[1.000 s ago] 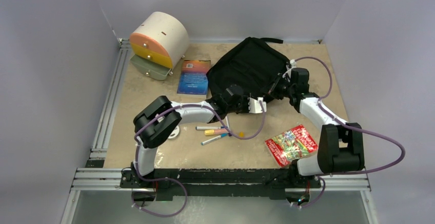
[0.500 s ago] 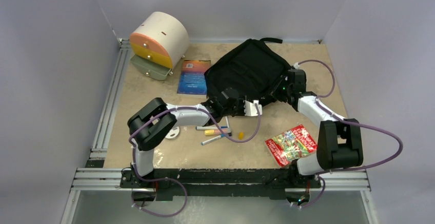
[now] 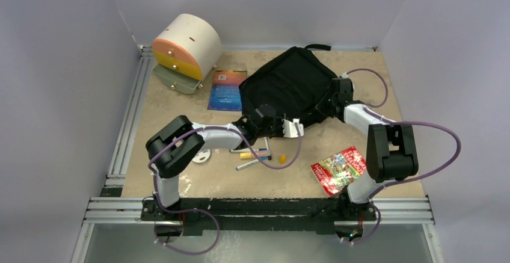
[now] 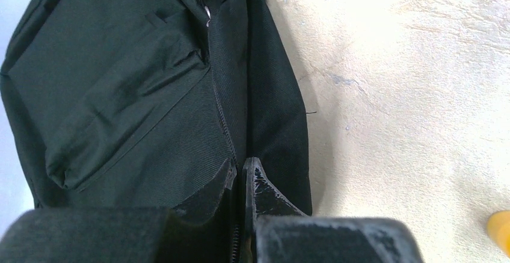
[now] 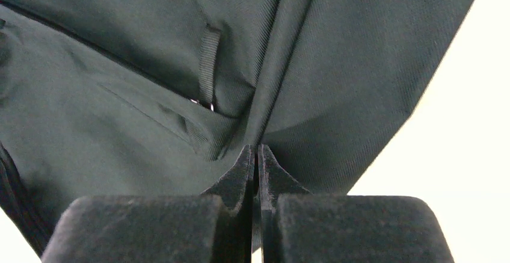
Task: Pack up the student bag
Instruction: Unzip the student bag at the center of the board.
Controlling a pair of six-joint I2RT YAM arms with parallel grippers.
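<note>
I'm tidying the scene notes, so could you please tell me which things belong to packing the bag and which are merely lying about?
In the job: student bag; left gripper and right gripper, both pinching its fabric.
Lying about: blue book, markers, red packet (likely cargo); drawer box, white disc.

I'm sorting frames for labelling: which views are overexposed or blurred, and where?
Left wrist: table nearly blown out, student bag dark yet its weave sharp, left gripper blurred at the bottom edge. Right wrist: background at right washed to white, right gripper soft up close. Top external: even light, no glare, all sharp.
</note>
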